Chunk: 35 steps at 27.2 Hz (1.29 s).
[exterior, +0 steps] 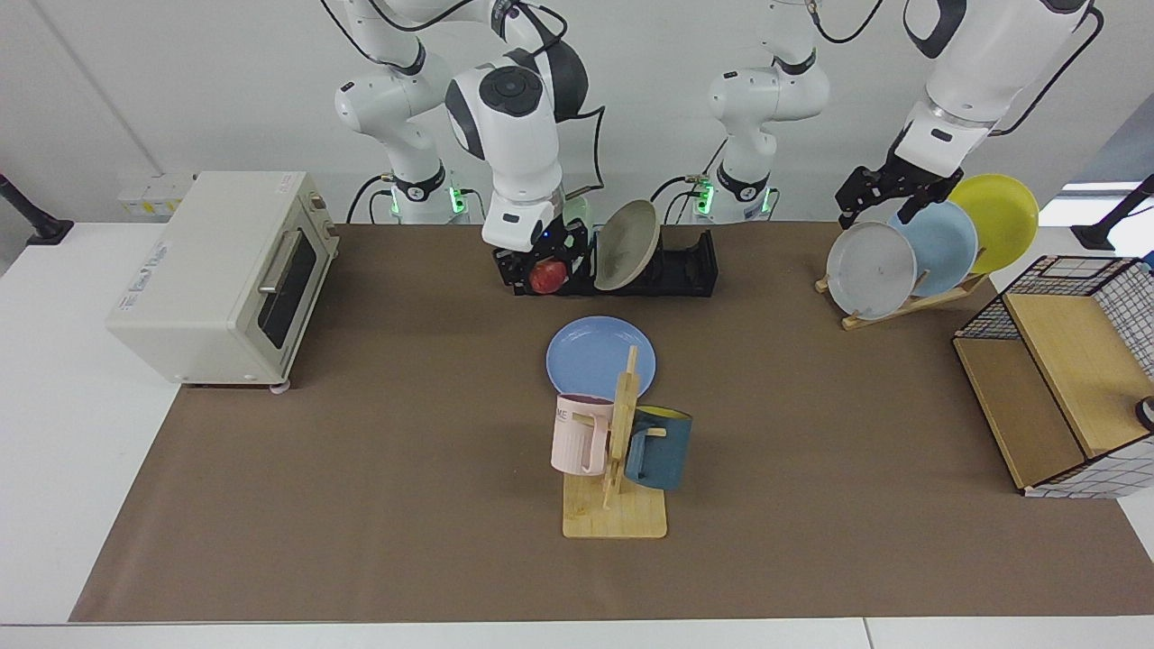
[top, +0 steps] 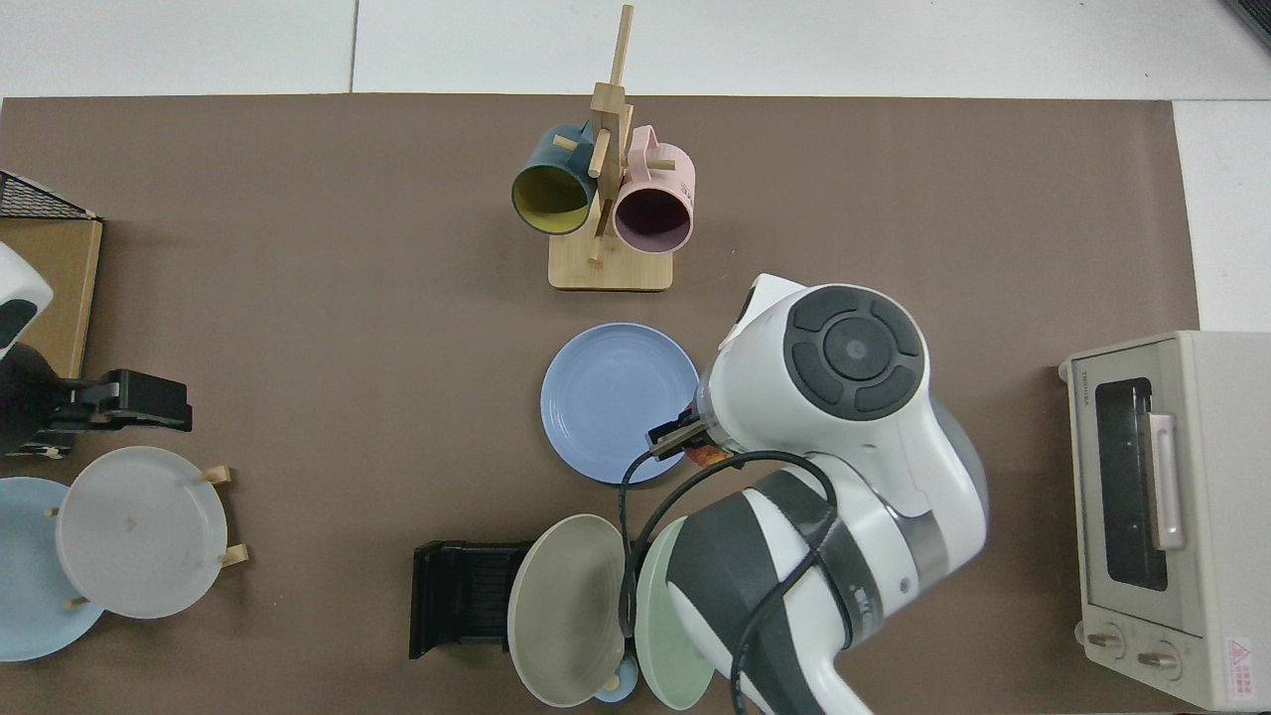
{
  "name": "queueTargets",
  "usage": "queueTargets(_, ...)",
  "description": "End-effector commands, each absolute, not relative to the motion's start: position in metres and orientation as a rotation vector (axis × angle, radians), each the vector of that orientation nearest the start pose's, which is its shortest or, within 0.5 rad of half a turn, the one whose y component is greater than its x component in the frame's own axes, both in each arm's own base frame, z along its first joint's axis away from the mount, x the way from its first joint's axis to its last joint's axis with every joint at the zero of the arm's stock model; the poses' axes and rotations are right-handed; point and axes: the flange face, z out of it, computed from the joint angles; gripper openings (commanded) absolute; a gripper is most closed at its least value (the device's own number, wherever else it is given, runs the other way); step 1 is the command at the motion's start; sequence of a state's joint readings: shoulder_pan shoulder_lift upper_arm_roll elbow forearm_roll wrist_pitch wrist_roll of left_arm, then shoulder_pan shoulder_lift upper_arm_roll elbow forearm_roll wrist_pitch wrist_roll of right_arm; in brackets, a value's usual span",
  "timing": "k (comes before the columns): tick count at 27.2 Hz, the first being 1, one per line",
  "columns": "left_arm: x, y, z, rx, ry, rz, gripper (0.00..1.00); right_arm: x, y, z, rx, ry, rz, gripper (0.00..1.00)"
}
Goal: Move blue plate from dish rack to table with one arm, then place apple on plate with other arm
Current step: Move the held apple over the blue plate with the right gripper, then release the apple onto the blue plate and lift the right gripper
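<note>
Plate (exterior: 590,351) lies flat on the desk (exterior: 361,469): first half done. Right gripper (exterior: 545,273) fingers hold the apple (exterior: 544,278) near the plate, not placed. Left gripper (exterior: 888,194) waits aside, fingers wide.

blue plate (exterior: 595,354) flat on table (exterior: 361,505), apple (exterior: 546,277) gripped

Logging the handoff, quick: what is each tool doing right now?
Right tool: shut on the apple, beside the blue plate.
Left tool: open, holding nothing, above the wooden plate stand.
</note>
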<state>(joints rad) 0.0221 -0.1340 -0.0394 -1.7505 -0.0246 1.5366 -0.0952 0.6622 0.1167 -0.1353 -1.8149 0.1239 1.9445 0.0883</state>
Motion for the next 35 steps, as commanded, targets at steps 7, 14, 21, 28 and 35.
queueTargets(7,0.508,-0.017,0.607,-3.135,-0.095,0.091,1.00,0.528,0.367,0.391,-2.959,-0.476,-0.097,0.00)
queueTargets(14,0.508,-0.019,0.607,-3.135,-0.090,0.091,1.00,0.534,0.388,0.345,-2.951,-0.449,-0.160,0.00)
queueTargets(21,0.508,-0.019,0.607,-3.135,-0.090,0.091,1.00,0.536,0.395,0.316,-2.951,-0.452,-0.177,0.00)
queueTargets(28,0.509,-0.019,0.606,-3.135,-0.090,0.094,1.00,0.539,0.394,0.328,-2.946,-0.467,-0.181,1.00)
queueTargets(35,0.509,-0.019,0.606,-3.135,-0.088,0.091,1.00,0.538,0.386,0.367,-2.933,-0.466,-0.191,1.00)
